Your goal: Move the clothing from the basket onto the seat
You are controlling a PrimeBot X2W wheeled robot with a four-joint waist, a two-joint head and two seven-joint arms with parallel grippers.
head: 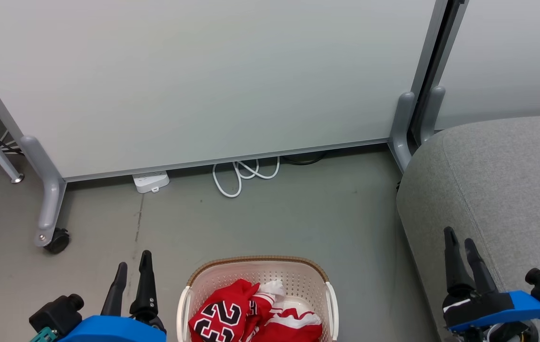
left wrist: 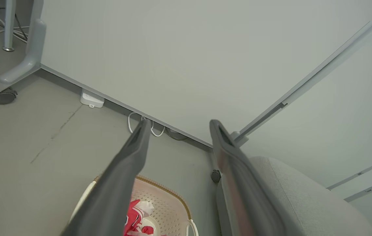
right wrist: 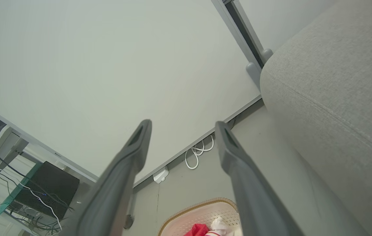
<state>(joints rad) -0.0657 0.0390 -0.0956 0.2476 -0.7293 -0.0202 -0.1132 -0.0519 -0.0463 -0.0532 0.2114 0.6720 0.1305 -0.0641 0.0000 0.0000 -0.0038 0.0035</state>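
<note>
Red clothing (head: 251, 316) with white trim and a black-and-white 23 lies bunched in the cream perforated basket (head: 298, 278) on the floor at the bottom centre of the head view. The grey seat (head: 503, 180) fills the right side. My left gripper (head: 133, 261) hangs open to the left of the basket, empty. Over the seat's front left part, my right gripper (head: 460, 240) is open and empty too. The left wrist view looks between its open fingers (left wrist: 127, 177) at the clothing (left wrist: 135, 216), basket (left wrist: 169, 203) and seat (left wrist: 304, 196). The right wrist view shows the basket (right wrist: 199, 213) and seat (right wrist: 336, 98).
A pale partition panel (head: 203, 80) on grey wheeled feet (head: 49, 209) stands behind the basket. A white power strip (head: 151, 181) and a looped white cable (head: 241, 173) lie at its base. Bare grey floor (head: 274, 213) lies between panel and basket.
</note>
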